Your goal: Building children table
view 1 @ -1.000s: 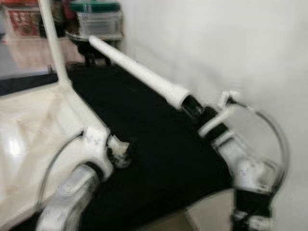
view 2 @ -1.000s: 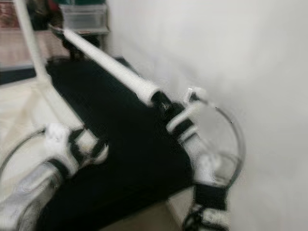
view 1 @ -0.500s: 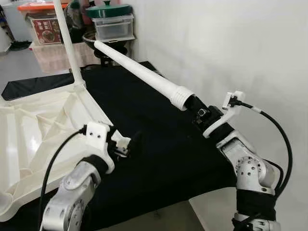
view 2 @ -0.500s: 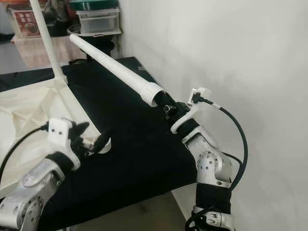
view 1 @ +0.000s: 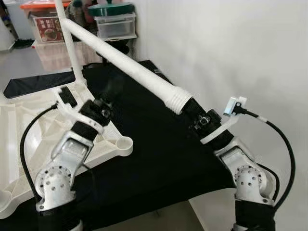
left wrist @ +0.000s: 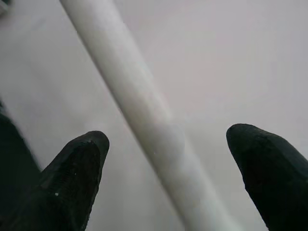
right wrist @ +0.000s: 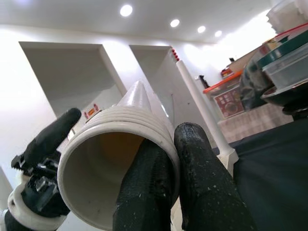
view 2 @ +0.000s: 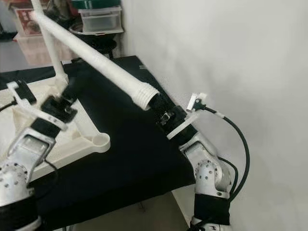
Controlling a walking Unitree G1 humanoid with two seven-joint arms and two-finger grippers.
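Pinching the ribbed rim of the white table leg (view 1: pixel 130 67) with my right gripper (view 1: pixel 191 107), I hold it slanting over the overturned tabletop (view 1: pixel 29 130); my left gripper (left wrist: pixel 168 173), fingers spread, reaches up beneath. Such thin purchase likely lets the leg swing or slip.

It looks like a room in a home; a plain white wall (view 1: pixel 216 43), stacked plastic storage boxes (view 1: pixel 115 24) and recessed ceiling lights (right wrist: pixel 126 10) show it.
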